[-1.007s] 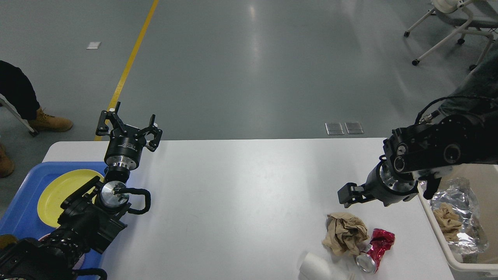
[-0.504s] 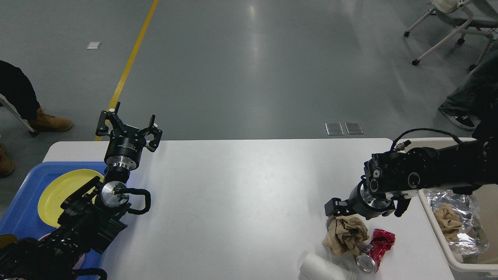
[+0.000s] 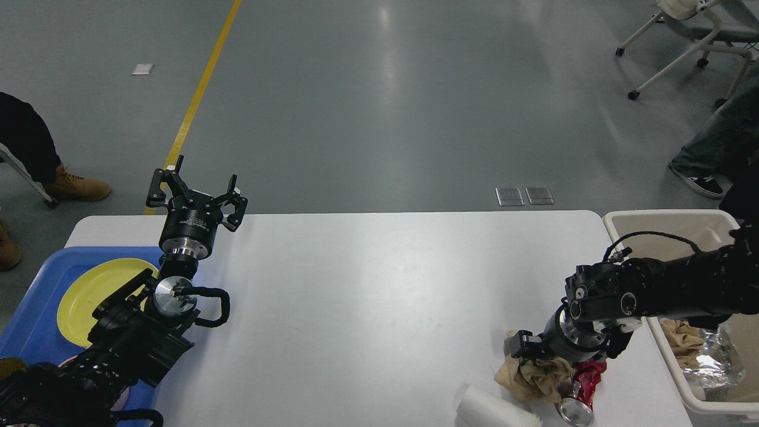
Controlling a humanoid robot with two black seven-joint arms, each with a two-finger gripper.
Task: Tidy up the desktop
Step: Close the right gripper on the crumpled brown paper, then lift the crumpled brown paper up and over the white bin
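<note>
The white desktop [image 3: 367, 284] fills the middle of the head view. Near its front right lie a crumpled brown paper ball [image 3: 536, 379], a crushed red can [image 3: 580, 398] and a white paper cup [image 3: 492, 412] on its side. My right gripper [image 3: 525, 347] is low on the top left of the paper ball, touching it; its fingers are dark and cannot be told apart. My left gripper [image 3: 198, 193] is open and empty, held up over the desktop's far left edge.
A blue tray [image 3: 32, 332] with a yellow plate [image 3: 89, 290] sits at the left. A beige bin [image 3: 664, 224] at the right holds foil [image 3: 714, 359] and brown paper. A person's boots and a wheeled chair stand on the floor beyond.
My right arm has swung down and toward the near edge, from above the desktop onto the brown paper ball. The left arm has not moved.
</note>
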